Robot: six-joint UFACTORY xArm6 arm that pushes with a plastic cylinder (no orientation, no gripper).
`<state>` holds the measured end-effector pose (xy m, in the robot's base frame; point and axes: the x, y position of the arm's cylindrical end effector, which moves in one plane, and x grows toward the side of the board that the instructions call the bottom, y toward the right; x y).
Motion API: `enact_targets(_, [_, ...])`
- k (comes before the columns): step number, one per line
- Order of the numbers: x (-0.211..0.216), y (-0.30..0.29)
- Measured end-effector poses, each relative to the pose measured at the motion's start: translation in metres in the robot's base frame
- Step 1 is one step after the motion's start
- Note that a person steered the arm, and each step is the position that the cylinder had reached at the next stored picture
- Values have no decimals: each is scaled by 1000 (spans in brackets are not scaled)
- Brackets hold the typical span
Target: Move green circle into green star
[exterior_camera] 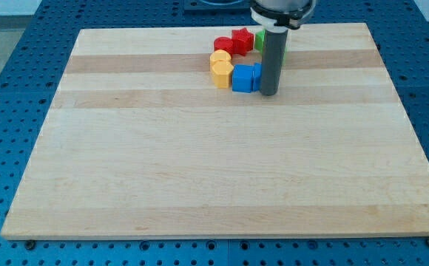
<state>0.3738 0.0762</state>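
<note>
My tip [269, 92] rests on the board at the view's top centre, just right of a blue block [242, 78], touching or nearly touching it. A green block [259, 39] shows only as a sliver behind the rod, so its shape cannot be made out. A second green block cannot be told apart; the rod hides that spot. A red star-like block [242, 40] and a red rounded block [223, 45] lie left of the green one. Two yellow blocks [221, 68] sit left of the blue block.
The blocks form a tight cluster near the top edge of the wooden board [214, 177]. A blue perforated table [15, 44] surrounds the board.
</note>
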Motion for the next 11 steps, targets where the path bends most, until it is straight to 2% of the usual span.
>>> enact_targets(2, [-5, 44])
enact_targets(3, [-26, 46])
enact_targets(4, [-54, 46])
enact_targets(9, [-57, 0])
enact_targets(11, [-64, 2])
